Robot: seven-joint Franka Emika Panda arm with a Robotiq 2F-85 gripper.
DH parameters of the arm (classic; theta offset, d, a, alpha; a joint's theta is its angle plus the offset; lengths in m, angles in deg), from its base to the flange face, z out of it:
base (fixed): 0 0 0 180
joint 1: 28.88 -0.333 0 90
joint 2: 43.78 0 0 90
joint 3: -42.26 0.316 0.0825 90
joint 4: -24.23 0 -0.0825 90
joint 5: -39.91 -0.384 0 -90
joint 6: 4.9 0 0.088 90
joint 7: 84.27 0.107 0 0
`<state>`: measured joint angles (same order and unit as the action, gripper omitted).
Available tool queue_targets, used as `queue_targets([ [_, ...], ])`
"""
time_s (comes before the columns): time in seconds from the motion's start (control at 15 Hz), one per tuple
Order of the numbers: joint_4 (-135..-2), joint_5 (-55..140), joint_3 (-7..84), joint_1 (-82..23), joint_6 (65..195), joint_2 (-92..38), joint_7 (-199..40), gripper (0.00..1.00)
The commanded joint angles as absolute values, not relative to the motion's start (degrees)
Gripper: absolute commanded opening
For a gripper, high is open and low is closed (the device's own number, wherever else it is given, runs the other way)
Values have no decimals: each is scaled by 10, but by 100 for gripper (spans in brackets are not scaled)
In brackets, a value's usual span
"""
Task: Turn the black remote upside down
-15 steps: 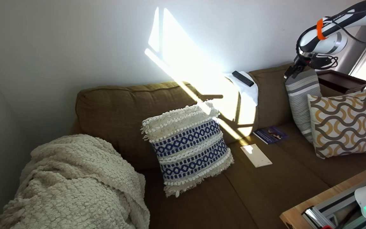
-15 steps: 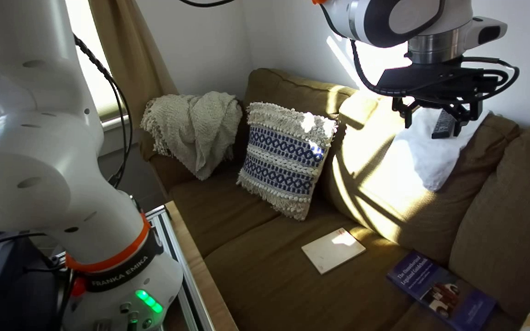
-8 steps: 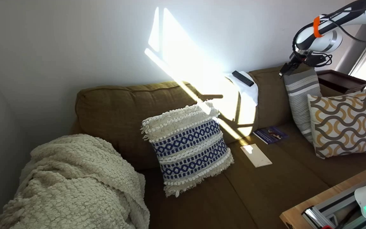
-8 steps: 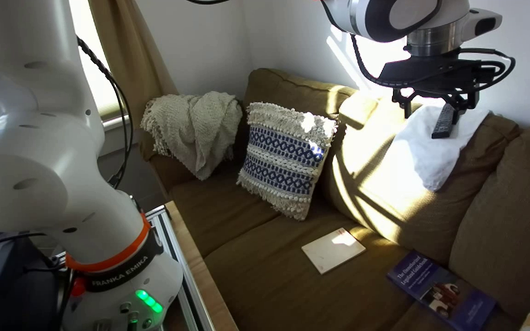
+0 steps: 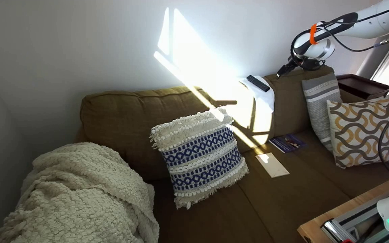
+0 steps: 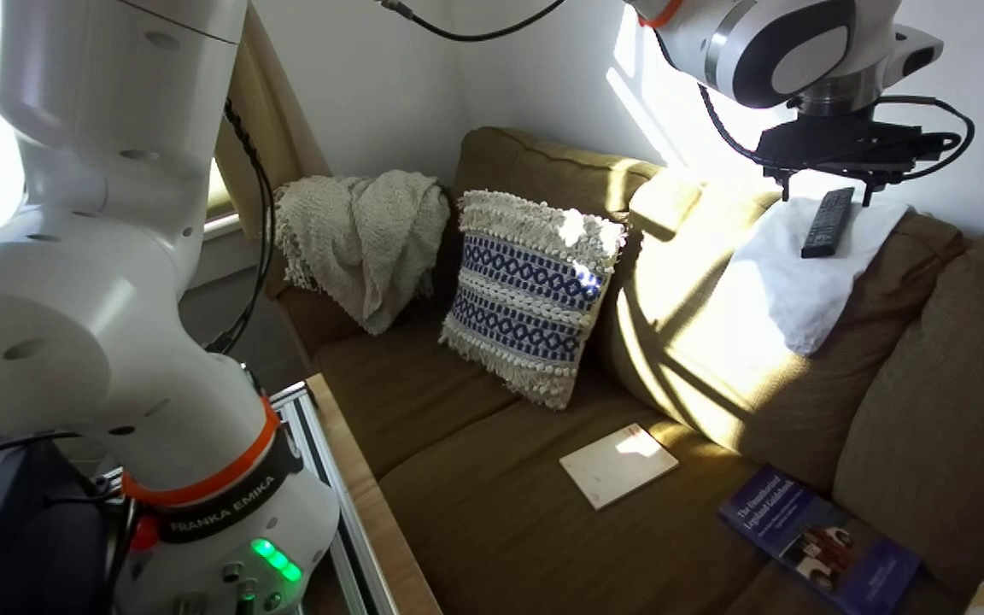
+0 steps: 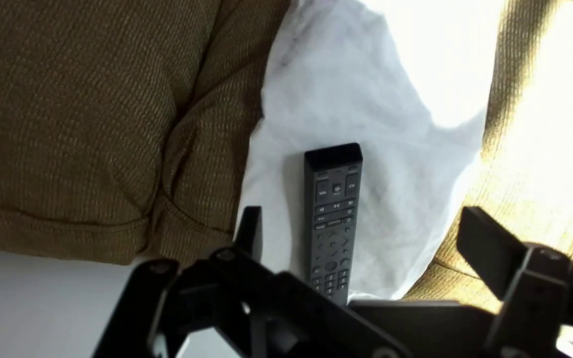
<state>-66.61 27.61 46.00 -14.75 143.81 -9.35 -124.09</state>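
The black remote (image 7: pixel 335 219) lies buttons up on a white cloth (image 7: pixel 391 114) draped over the sofa back. It also shows in both exterior views (image 5: pixel 258 83) (image 6: pixel 828 224). My gripper (image 7: pixel 366 233) is open and empty. In the wrist view the remote shows between its spread fingers, nearer the left one, and the gripper's body hides the remote's lower end. In an exterior view the gripper (image 5: pixel 278 76) hangs to the right of the remote, apart from it. In an exterior view the fingers (image 6: pixel 826 192) show at either side of the remote's far end.
The wall (image 5: pixel 282 40) rises right behind the sofa back (image 5: pixel 292 98). A blue and white cushion (image 5: pixel 203 158), a pale flat rectangle (image 6: pixel 619 465) and a purple book (image 6: pixel 818 540) are on the sofa. More cushions (image 5: pixel 363 131) and a dark tray (image 5: pixel 365 86) are at the right.
In an exterior view my gripper has moved left toward the remote, still open. The remote's far end, partly covered by the fingers before, now shows between them. The remote has not moved.
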Motion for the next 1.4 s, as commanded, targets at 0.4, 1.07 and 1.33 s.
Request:
queue_targets([
  [0.4, -567, 288, 490, -117, 1420, -1, -1234, 100],
  [1.07, -376, 211, 555, -60, 1203, 130, -1352, 100],
  [1.33, -313, 202, 557, -53, 1160, 174, -1372, 100],
])
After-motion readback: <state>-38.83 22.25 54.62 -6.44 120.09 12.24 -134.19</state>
